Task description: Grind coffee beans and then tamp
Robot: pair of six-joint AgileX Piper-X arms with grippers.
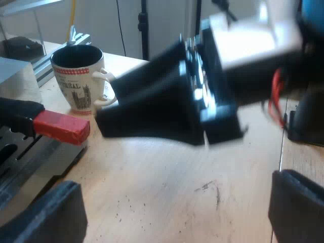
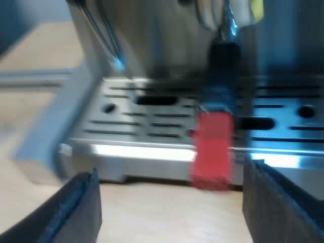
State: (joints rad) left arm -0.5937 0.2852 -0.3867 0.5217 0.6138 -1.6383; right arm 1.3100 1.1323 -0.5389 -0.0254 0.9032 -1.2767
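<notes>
The holder (image 2: 212,147) appeared locked at the espresso machine's (image 2: 152,50) front, red end outward. The right gripper (image 2: 174,202) faced that front, fingers wide, empty. The left gripper (image 1: 172,212), likewise spread, hovered near the machine. Recommendation: centre on the handle before closing.

left gripper (image 1: 171,202): jaws spread wide, fingers (image 1: 45,215) level with each other, gripping nothing. Wrist pitched shallow, pointing forward and slightly down.

right gripper (image 2: 169,195): jaws spread wide too, fingers (image 2: 76,210) symmetric about centre, gripping nothing. Wrist close to horizontal and low.

From the left wrist view, the right arm (image 1: 253,38) cuts across just ahead of the left gripper. Its white wrist housing sits high, and the black gripper body tapers down and away from it, tip end lowest. The two arms are near each other, not touching, with the right one further forward.
</notes>
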